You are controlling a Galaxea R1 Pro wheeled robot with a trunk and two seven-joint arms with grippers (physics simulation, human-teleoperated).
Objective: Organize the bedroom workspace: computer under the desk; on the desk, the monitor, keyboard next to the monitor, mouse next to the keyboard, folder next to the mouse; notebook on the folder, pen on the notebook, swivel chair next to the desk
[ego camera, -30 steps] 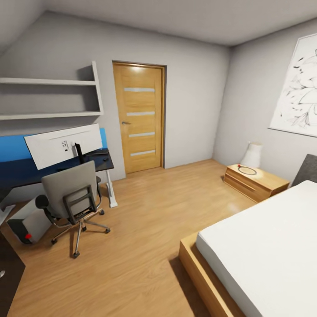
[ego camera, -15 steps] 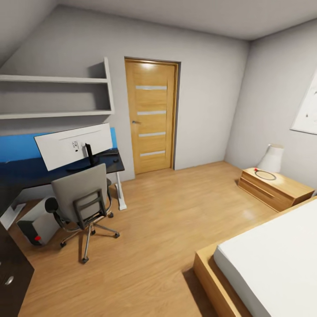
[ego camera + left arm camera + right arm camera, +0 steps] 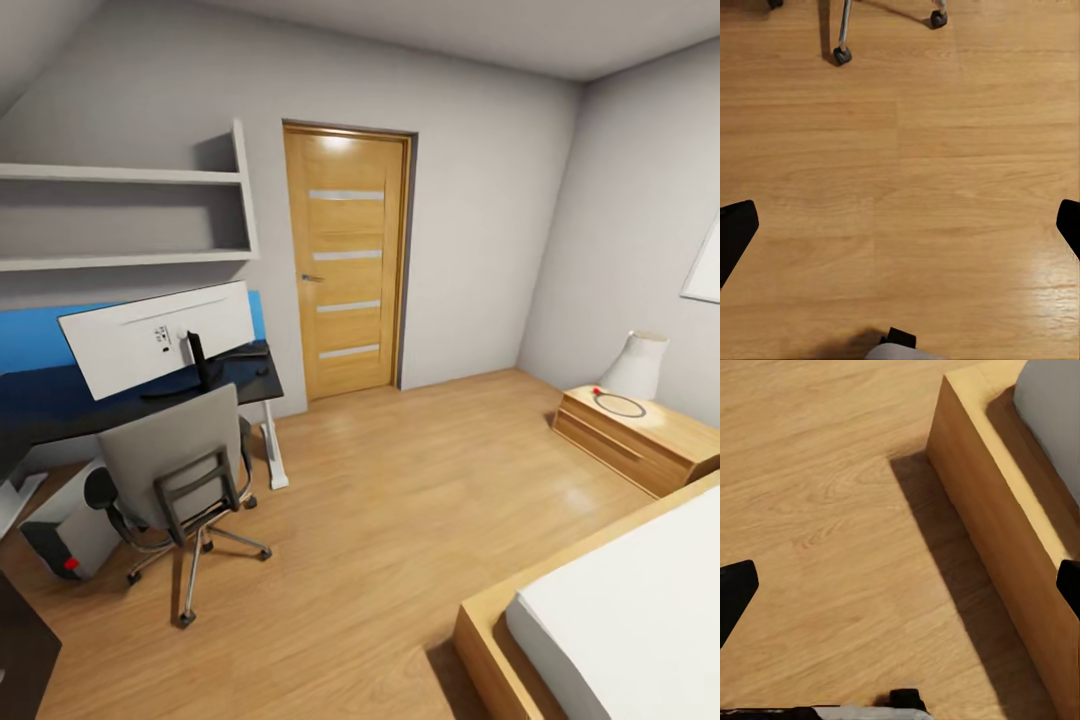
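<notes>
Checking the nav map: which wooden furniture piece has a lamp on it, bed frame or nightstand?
The nightstand, against the right wall beyond the bed frame. A white lamp stands on its top; the bed frame carries only the white mattress.

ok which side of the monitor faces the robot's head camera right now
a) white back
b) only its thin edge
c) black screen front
a, the monitor on the desk shows its white back panel and black stand, beyond the swivel chair.

floor [image 3: 400, 520]: swivel chair [image 3: 175, 465], computer [image 3: 65, 525] | desk [image 3: 60, 405]: monitor [image 3: 150, 335]
</notes>
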